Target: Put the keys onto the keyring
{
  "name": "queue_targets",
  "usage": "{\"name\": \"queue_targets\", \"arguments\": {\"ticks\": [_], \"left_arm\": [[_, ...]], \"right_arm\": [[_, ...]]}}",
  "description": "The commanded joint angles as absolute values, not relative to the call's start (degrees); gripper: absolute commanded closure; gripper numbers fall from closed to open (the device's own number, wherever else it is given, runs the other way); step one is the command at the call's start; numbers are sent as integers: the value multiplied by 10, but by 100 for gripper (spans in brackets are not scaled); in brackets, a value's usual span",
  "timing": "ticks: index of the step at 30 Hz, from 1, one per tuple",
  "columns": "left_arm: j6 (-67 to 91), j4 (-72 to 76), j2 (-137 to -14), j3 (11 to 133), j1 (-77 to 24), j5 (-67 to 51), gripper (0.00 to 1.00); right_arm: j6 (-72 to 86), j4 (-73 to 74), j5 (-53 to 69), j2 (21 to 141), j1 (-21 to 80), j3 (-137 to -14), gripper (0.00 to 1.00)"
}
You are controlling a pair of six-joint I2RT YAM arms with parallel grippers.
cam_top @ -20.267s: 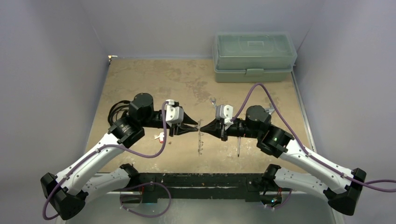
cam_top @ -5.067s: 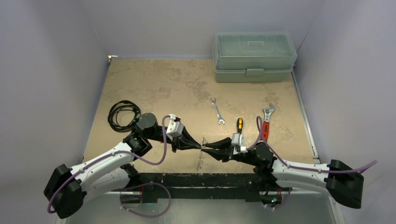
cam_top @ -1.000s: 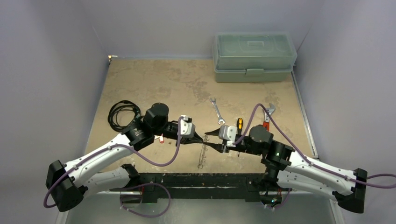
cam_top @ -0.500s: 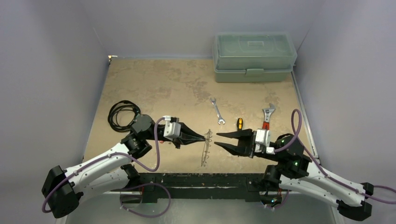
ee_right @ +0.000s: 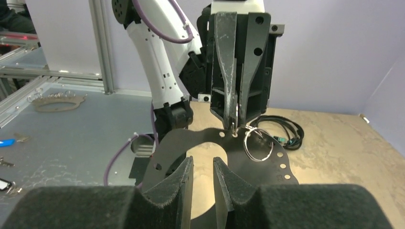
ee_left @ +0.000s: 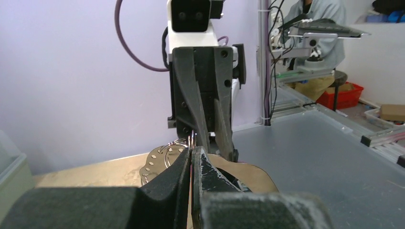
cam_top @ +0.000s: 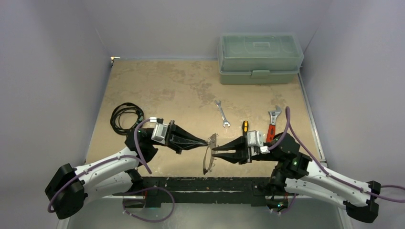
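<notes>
The keyring (ee_right: 267, 164) is a thin flat arched metal loop with small holes along its rim. It hangs upright above the table, and a small split ring (ee_right: 258, 143) dangles from one hole. My left gripper (cam_top: 210, 140) is shut on its top edge, fingertips (ee_left: 192, 151) pinched together on the metal. My right gripper (ee_right: 203, 167) faces it from the right with its jaws slightly open. Its fingertips (cam_top: 213, 151) are level with the loop's inner opening, with nothing between them. In the top view the keyring (cam_top: 208, 160) shows edge-on. I cannot make out the keys.
A green toolbox (cam_top: 260, 57) stands at the back right. A small spanner (cam_top: 222, 113), a screwdriver (cam_top: 245, 127) and a red-handled adjustable wrench (cam_top: 272, 124) lie behind the right arm. A coiled black cable (cam_top: 125, 117) lies at the left.
My right gripper has moved left up to the keyring and narrowed its jaws. My left gripper stays shut on the keyring, which now hangs a little more square to the top camera.
</notes>
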State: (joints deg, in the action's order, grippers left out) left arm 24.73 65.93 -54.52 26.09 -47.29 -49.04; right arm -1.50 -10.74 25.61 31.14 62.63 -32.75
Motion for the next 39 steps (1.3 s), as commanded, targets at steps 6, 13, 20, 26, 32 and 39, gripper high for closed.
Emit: {"name": "queue_targets", "arguments": {"ticks": [6, 13, 20, 26, 32, 39], "left_arm": [[297, 753, -548, 255, -474, -516, 100], [291, 747, -550, 252, -474, -516, 100], [288, 749, -556, 250, -474, -514, 100], [283, 752, -567, 248, -474, -508, 100], [281, 756, -575, 249, -474, -504, 100], [282, 757, -579, 252, -474, -503, 100]], "right_arm": [[-9, -133, 236, 333, 628, -363, 72], [-8, -151, 234, 353, 628, -375, 71], [-8, -157, 236, 363, 628, -386, 71], [-4, -165, 223, 358, 628, -383, 71], [-4, -180, 220, 352, 628, -377, 73], [-4, -190, 224, 366, 628, -368, 80]]}}
